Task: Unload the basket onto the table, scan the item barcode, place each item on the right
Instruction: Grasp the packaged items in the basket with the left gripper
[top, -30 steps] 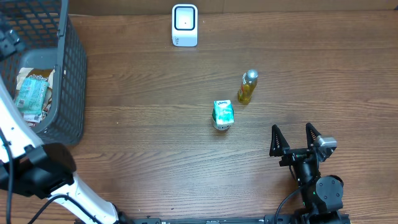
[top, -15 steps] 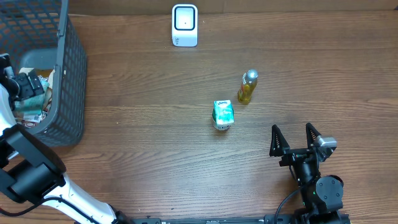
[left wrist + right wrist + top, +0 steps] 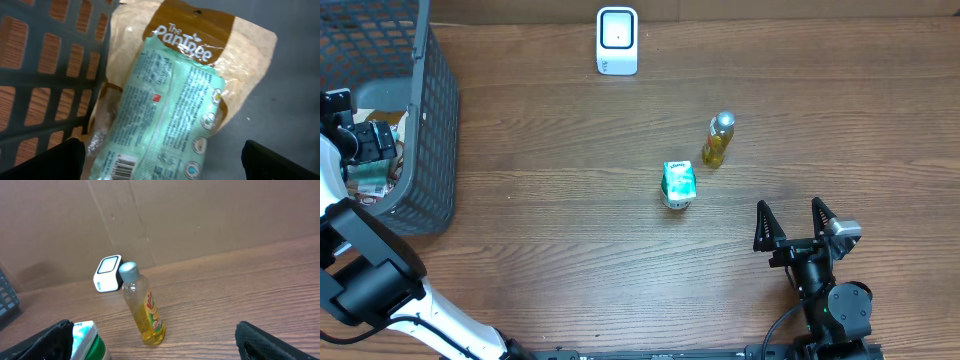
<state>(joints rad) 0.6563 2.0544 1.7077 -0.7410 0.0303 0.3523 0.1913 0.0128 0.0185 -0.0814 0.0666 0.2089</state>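
Observation:
My left gripper (image 3: 368,142) hangs open inside the dark mesh basket (image 3: 432,120) at the far left. In the left wrist view its jaws (image 3: 162,166) stand wide on either side of a mint-green packet (image 3: 165,105), not touching it. The packet's barcode (image 3: 120,167) faces up near the left finger. Under the packet lies a beige and brown "The Pantree" bag (image 3: 245,55). The white scanner (image 3: 617,40) stands at the table's far edge. My right gripper (image 3: 794,222) rests open near the front right, holding nothing (image 3: 160,347).
A yellow bottle with a silver cap (image 3: 718,139) and a green and white carton (image 3: 678,184) stand mid-table, in front of the right gripper; the bottle (image 3: 144,307) shows upright. The basket's walls enclose the left gripper.
The left arm has come down from the basket's upper left into the basket, over the mint-green packet, and has slowed. The right arm has not moved.

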